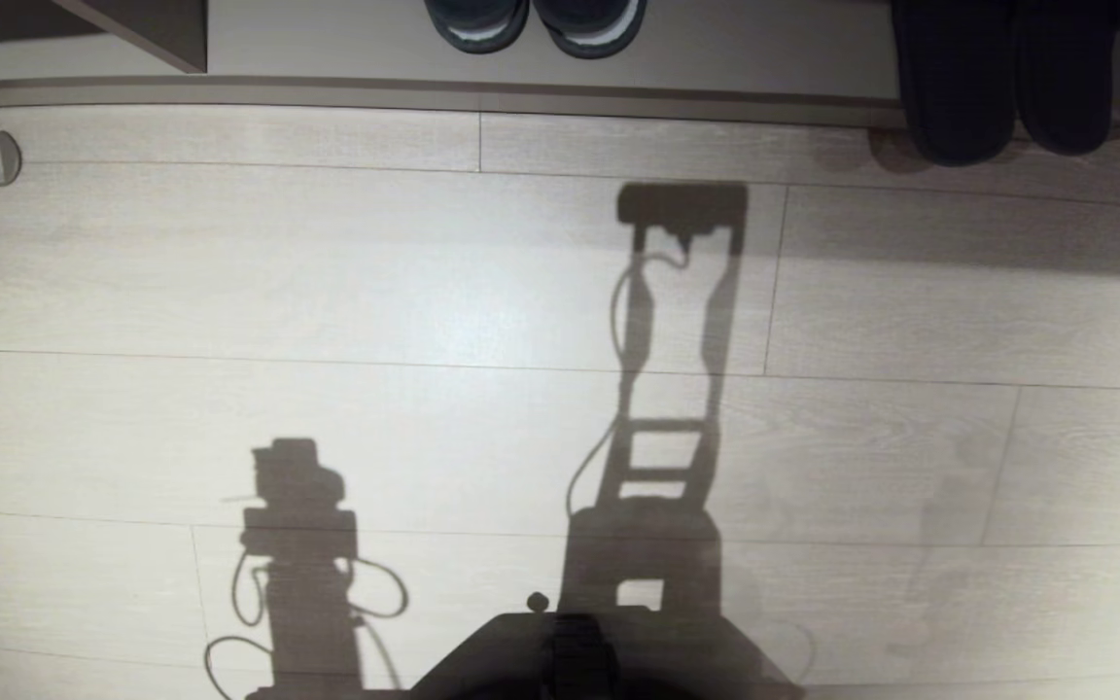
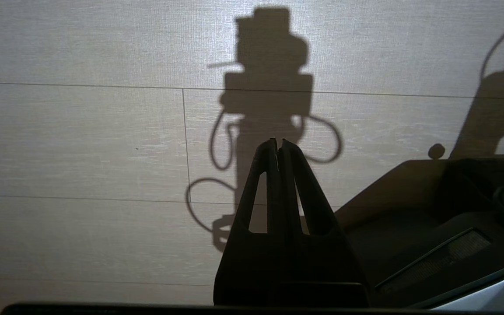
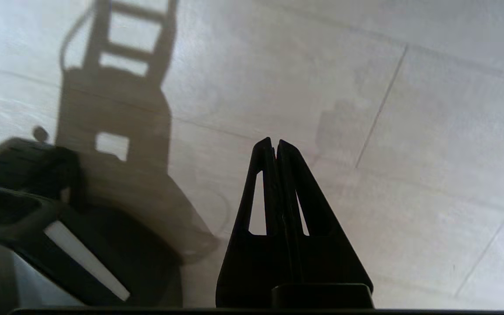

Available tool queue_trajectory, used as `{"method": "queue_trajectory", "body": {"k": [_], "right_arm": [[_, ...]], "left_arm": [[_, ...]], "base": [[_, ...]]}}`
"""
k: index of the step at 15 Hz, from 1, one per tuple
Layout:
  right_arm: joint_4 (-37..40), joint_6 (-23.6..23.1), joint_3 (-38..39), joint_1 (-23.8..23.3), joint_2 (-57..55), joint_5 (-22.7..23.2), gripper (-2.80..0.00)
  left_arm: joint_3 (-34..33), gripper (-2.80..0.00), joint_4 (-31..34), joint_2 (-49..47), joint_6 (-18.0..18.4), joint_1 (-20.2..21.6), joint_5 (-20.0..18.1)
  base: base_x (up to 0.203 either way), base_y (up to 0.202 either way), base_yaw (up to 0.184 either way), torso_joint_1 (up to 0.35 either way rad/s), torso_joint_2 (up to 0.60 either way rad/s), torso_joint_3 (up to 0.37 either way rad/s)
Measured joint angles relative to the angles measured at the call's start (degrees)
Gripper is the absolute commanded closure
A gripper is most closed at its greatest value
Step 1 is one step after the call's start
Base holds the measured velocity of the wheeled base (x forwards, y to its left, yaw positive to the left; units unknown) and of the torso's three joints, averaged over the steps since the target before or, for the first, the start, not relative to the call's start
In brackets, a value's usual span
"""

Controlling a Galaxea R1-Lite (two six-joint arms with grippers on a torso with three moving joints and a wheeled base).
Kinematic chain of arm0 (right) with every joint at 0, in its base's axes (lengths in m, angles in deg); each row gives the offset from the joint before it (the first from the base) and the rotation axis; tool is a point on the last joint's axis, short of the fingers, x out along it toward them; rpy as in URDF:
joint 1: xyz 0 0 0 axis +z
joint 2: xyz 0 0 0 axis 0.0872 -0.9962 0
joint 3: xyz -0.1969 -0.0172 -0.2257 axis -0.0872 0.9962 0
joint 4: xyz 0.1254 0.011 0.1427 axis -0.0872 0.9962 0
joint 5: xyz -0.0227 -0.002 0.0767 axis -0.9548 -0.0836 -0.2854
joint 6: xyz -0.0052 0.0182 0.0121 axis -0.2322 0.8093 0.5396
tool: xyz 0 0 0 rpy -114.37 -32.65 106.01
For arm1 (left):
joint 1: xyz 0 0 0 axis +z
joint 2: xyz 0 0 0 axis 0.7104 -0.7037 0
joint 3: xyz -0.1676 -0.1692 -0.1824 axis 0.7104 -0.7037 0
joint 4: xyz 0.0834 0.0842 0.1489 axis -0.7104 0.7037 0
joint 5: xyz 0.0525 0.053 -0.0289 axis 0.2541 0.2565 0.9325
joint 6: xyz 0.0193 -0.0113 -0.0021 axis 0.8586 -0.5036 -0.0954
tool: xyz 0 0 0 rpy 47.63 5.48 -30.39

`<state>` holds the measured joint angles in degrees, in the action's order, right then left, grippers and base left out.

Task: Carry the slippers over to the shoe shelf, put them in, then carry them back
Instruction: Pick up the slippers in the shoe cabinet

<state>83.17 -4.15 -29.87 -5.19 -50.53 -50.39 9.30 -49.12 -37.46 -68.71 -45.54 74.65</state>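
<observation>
Slippers (image 1: 1007, 78) sit at one o'clock in the head view, dark soft shapes cut off by the top edge, toes overhanging the shoe shelf (image 1: 716, 58) lip onto pale wood-grain floor (image 1: 424, 292). Dark white-soled shoes (image 1: 536, 21) at twelve o'clock show only their toes. Left gripper (image 2: 278, 142) and right gripper (image 3: 274, 142) hang above the planks, jaws pressed together, holding nothing.
</observation>
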Motion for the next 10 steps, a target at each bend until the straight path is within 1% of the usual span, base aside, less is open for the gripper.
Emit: {"method": "queue_trajectory", "body": {"k": [3, 5, 7, 10], "right_arm": [[-2.28, -0.22, -9.37, 0.05, -10.55, 2.14, 0.0], [-7.9, -0.37, -14.29, -0.02, -21.66, 2.49, 0.0], [-16.51, -0.76, -18.89, -0.11, -35.15, 1.67, 0.0], [-31.7, -2.44, -26.66, -0.17, -54.94, -1.29, 0.0]], "left_arm": [[0.0, 0.0, -0.02, 0.0, 0.0, 0.0, -0.02], [0.0, 0.0, -0.02, 0.0, 0.07, 0.0, -0.05], [0.0, 0.0, -0.01, 0.0, 0.08, 0.0, -0.01], [0.0, 0.0, 0.0, 0.0, 0.07, 0.0, -0.01]], "base": [[0.0, 0.0, 0.0, 0.0, 0.0, 0.0], [0.0, 0.0, 0.0, 0.0, 0.0, 0.0], [0.0, 0.0, 0.0, 0.0, 0.0, 0.0], [0.0, 0.0, 0.0, 0.0, 0.0, 0.0]]}}
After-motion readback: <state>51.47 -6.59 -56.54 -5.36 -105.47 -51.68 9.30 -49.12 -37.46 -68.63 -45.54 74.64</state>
